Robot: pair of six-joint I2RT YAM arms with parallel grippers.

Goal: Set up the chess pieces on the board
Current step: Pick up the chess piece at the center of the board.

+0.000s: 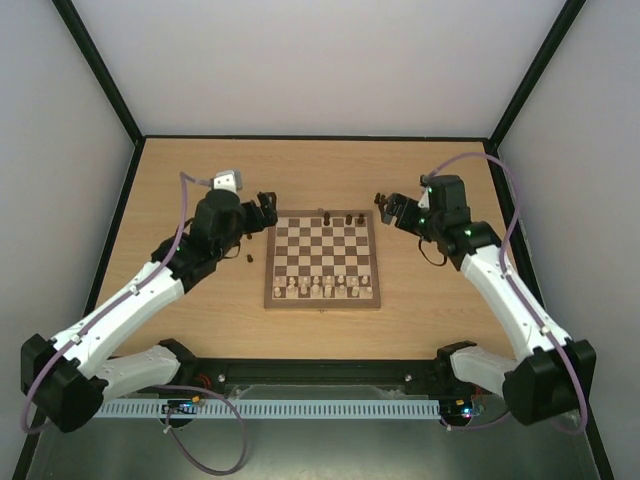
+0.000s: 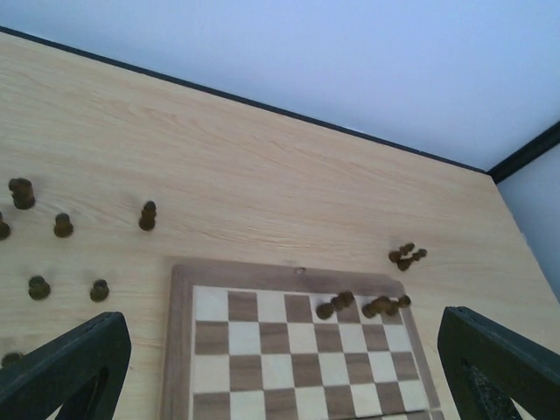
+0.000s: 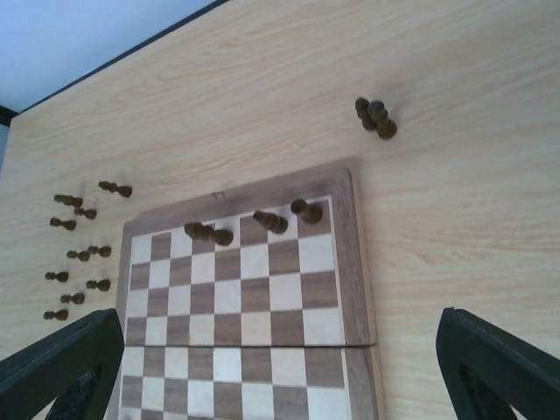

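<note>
The pale pieces (image 1: 322,290) stand on the near rows of the board (image 1: 322,258). The left gripper (image 2: 280,328) hangs at the board's far left corner, its fingers wide apart and holding nothing. Loose chess pieces (image 2: 61,226) stand on the table (image 1: 200,320) to its left. The right gripper (image 3: 278,325), also wide and empty, hangs at the far right corner. A few dark pieces (image 3: 271,221) stand on the far row, and a small cluster (image 3: 376,118) lies just beyond that corner.

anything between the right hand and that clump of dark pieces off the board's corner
Nothing visible. The open right hand hangs by the board; the clump lies on table past its far corner, and the nearest board piece stands left of that line.
</note>
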